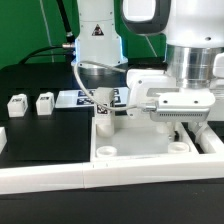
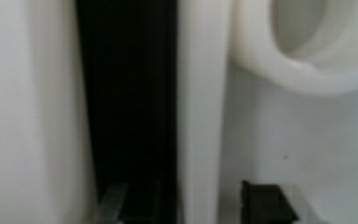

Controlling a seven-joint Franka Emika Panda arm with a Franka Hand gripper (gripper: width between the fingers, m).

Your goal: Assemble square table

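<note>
The white square tabletop (image 1: 150, 152) lies with its sockets up, against the white border wall at the front. One tagged white leg (image 1: 103, 121) stands at its corner on the exterior view's left. Two loose legs (image 1: 17, 105) (image 1: 44, 102) sit on the black table further left. My gripper (image 1: 178, 124) reaches down over the tabletop's rim on the exterior view's right. In the wrist view the gripper (image 2: 197, 205) straddles the tabletop's raised rim (image 2: 202, 100), with a round socket (image 2: 309, 50) beside it. The jaws stand slightly parted, and a dark gap shows beside one finger (image 2: 119, 202).
The long white border wall (image 1: 100, 182) runs along the front. The marker board (image 1: 72, 98) lies behind the legs. The robot's base (image 1: 98, 35) stands at the back, with a cable hanging toward the standing leg.
</note>
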